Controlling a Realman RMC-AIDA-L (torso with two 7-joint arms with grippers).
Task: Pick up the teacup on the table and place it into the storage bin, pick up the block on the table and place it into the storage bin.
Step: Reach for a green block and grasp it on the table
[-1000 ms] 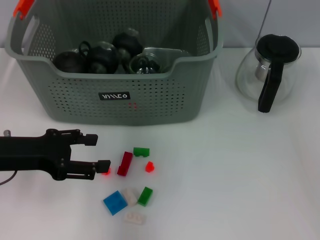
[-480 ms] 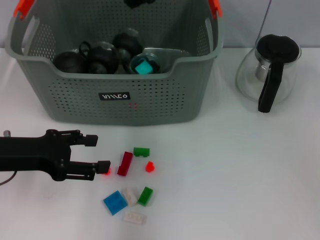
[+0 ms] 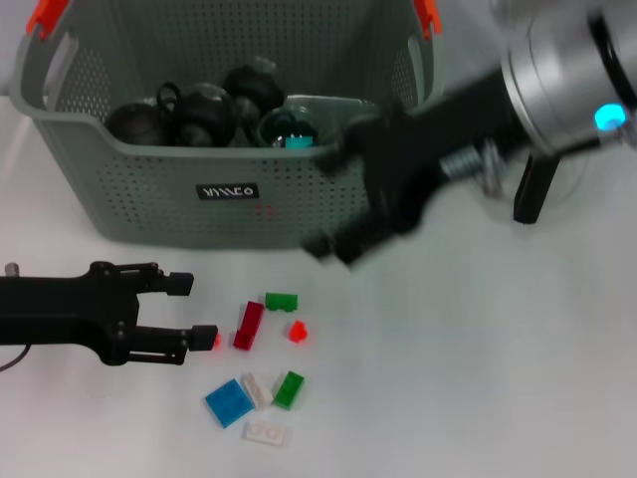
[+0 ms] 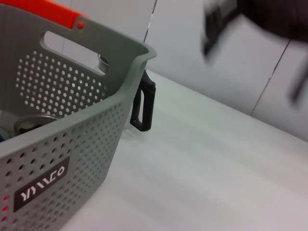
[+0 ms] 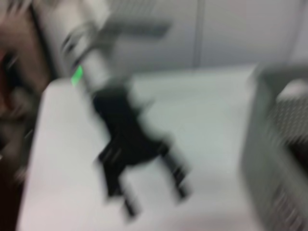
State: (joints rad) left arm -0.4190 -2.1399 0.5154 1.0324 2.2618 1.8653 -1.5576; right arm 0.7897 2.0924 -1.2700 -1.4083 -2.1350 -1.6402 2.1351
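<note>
In the head view, the storage bin (image 3: 229,189) is seen at the back of the counter (image 3: 478,378), already loaded with dark round teacups (image 3: 204,112) and a glass one holding a teal block (image 3: 296,141). The remaining blocks (image 3: 261,358) are scattered on the counter in front of the bin; none is held. The left gripper (image 3: 189,311) is held low beside them, its fingers spread with a small red block (image 3: 212,342) just off the lower fingertip, apparently idle. The right gripper (image 3: 343,234) is blurred in front of the bin's right corner; whether it is spread or pressed together cannot be told, and nothing is seen in it. In the left wrist view, the bin's perforated wall (image 4: 72,144) and the black handle of a glass jug (image 4: 143,108) behind it are shown. In the right wrist view, the left gripper (image 5: 154,195) is seen spread above the counter, with the bin's edge (image 5: 274,144) to one side.
</note>
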